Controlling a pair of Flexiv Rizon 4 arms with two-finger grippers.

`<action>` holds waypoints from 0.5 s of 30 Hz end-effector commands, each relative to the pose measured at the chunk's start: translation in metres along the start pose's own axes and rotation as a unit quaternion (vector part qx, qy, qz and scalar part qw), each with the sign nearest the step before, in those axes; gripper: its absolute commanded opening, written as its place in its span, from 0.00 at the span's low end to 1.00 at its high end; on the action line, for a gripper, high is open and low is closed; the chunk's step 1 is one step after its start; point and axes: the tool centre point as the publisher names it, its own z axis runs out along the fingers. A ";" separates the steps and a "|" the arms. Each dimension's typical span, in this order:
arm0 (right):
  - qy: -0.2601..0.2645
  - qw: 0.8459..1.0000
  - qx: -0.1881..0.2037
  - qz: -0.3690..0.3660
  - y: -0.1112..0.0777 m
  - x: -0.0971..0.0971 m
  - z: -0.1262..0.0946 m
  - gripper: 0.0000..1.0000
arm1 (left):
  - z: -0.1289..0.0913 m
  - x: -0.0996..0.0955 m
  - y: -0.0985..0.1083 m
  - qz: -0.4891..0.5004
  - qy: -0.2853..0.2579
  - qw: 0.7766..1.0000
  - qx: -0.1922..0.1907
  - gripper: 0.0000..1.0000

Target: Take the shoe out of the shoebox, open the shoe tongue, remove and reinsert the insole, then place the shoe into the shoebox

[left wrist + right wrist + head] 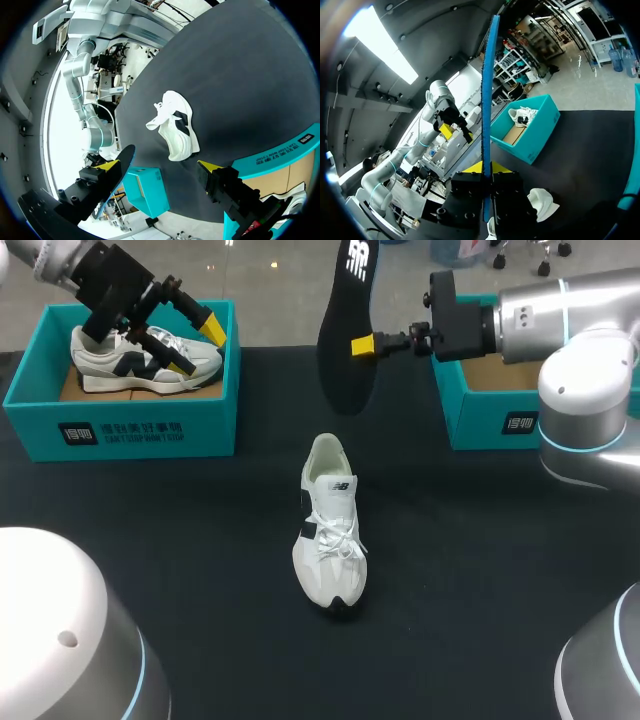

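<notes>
The right gripper [362, 345] is clamped on the insole [347, 330], one yellow-tipped finger on each face. In the right wrist view the insole is seen edge-on, a thin blue line running from between the fingers straight out ahead of them. From the head view it stands on end, dark face showing, gripped at its side edge a little below the middle. It is held in the air, up beyond the shoe's heel and well apart from the shoe.

The shoe [331, 528] stands on its sole on the black table [480, 570]. It is out of both boxes, with its toe toward the near edge and its heel toward the insole. It is white with a dark patch on the side, and its white laces are spread loosely over the tongue. Nothing touches it.

The right box [505, 415] is beyond the shoe and off to its right, just under the right arm's wrist.

The left gripper [196, 345] is beyond the shoe and far to its left, well apart from it. Its fingers are spread wide and hold nothing. It hangs over the left box [120, 430], with its yellow tips high in the air, well apart from a second shoe [110, 365] lying on its sole inside that box. In the left wrist view the shoe on the table lies well ahead of the open fingers, in line with the gap between them.
</notes>
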 end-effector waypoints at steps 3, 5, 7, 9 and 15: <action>-0.019 1.000 -0.006 -0.021 -0.005 -0.010 0.013 0.00 | -0.001 0.000 -0.001 0.000 0.001 1.000 0.000 1.00; -0.040 0.998 -0.014 -0.042 -0.008 -0.019 0.018 0.00 | -0.001 0.000 -0.001 0.000 0.001 1.000 0.000 1.00; -0.055 0.996 -0.015 -0.062 -0.011 -0.025 0.020 0.00 | -0.001 0.000 -0.001 0.000 0.001 1.000 0.000 1.00; -0.065 0.995 -0.017 -0.070 -0.013 -0.031 0.020 0.00 | -0.001 0.000 -0.001 0.000 0.001 1.000 0.000 1.00; -0.067 0.990 -0.005 -0.124 -0.021 -0.051 0.022 0.00 | -0.001 0.000 -0.001 0.000 0.001 1.000 0.000 1.00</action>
